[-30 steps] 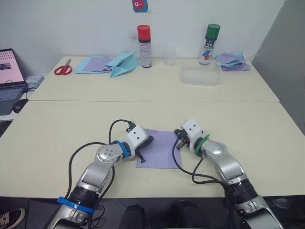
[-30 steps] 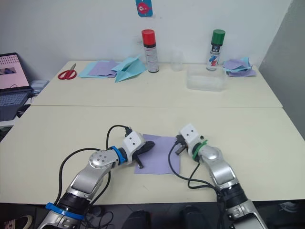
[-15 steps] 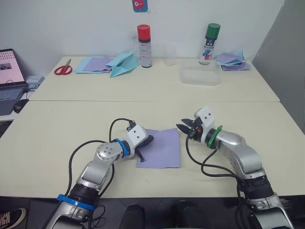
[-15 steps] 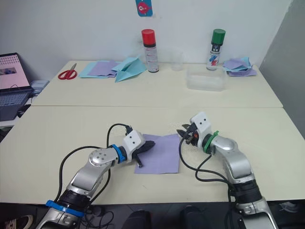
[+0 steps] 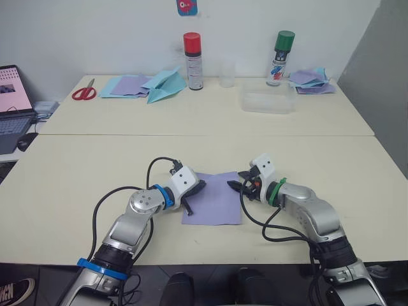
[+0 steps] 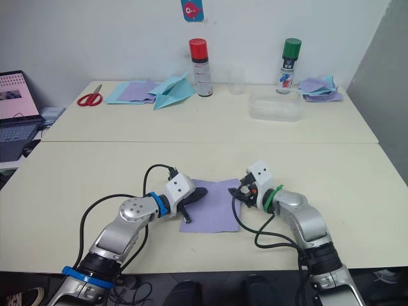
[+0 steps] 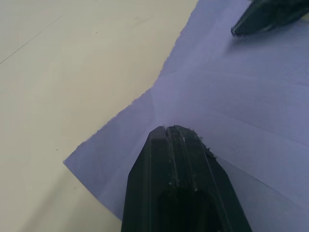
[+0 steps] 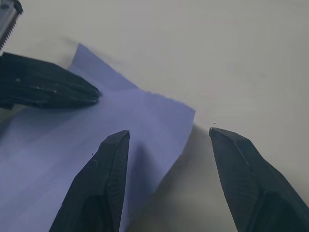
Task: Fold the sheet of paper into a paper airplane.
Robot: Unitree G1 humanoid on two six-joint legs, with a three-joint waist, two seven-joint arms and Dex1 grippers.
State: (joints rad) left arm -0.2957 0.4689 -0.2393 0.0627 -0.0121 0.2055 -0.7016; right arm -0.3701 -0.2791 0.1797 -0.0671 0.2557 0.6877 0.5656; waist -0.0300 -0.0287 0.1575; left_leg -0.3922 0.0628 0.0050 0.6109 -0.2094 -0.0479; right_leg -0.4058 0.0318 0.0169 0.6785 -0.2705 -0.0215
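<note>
open right claw [image 8: 166, 140] at sheet of paper [image 8: 140, 116] corner

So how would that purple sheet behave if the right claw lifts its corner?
Probably floppy: the sheet is thin, creased and mostly flat on the table, its far right corner slightly raised. Likely very light and prone to sliding, which may be why the shut left claw presses it down. The open right claw straddles that corner.

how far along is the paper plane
Early. The sheet lies nearly flat on the table, showing crease lines but no pointed shape. In hand: the shut left claw presses on the sheet's left edge, while the open right claw straddles its raised far right corner, one finger over the paper, one off it. Left: nearly all the folding into a dart.
</note>
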